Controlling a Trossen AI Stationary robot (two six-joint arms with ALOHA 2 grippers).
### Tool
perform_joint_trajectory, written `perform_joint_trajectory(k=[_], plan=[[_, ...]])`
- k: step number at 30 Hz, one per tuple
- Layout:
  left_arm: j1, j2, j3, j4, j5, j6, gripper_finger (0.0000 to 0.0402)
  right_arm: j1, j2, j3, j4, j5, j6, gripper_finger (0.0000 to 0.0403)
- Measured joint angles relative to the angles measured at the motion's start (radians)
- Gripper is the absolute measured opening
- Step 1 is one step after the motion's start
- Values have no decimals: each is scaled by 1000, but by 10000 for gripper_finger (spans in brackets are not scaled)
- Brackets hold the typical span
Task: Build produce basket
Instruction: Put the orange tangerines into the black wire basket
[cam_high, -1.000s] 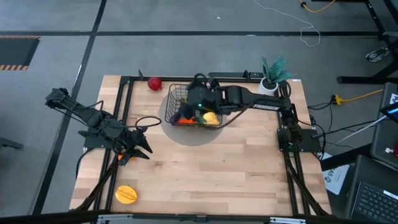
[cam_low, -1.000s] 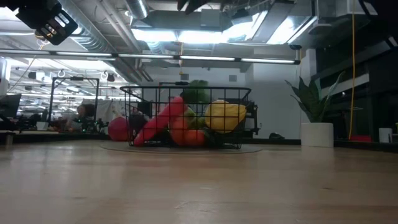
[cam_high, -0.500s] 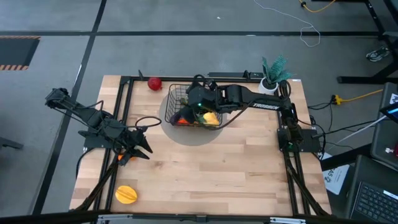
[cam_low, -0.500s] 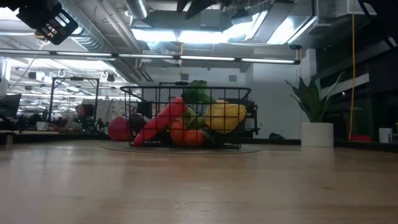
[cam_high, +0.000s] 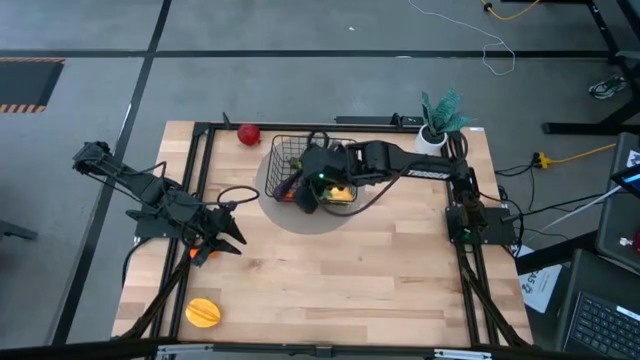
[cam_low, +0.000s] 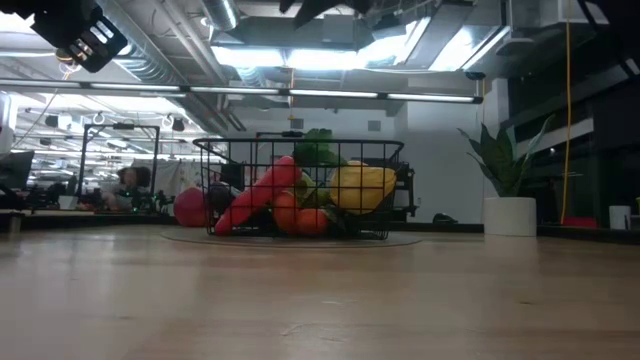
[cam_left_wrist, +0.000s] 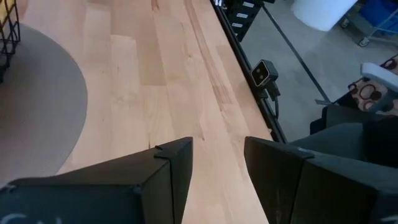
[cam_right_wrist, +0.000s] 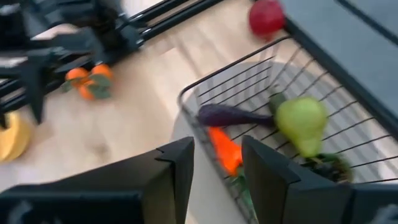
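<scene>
Already well stocked, the basket sat at the table's far middle holding an eggplant, carrot and pear. The right gripper hovered over its near edge, fingers parted and empty. An apple, small oranges and a yellow-orange fruit remained outside. The left gripper waited, open and empty, at the left side.

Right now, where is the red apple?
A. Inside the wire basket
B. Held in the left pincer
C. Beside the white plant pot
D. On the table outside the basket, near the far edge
D: the high view shows the red apple on the table outside the basket, near the far edge, and the right wrist view shows it beyond the basket's rim.
</scene>
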Motion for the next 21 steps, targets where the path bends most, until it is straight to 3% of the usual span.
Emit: perform_joint_trajectory(k=[5,13,17,21], plan=[[0,0,0,-2,4,96,133,37,0,0,0,-81,-1,124],[-1,0,-1,-59,172,-31,133,142,0,0,-60,-258,-2,124],[-31,0,-1,-58,338,-47,133,223,0,0,-154,-275,30,124],[-113,0,-1,-64,370,-146,133,314,0,0,-169,-245,128,124]])
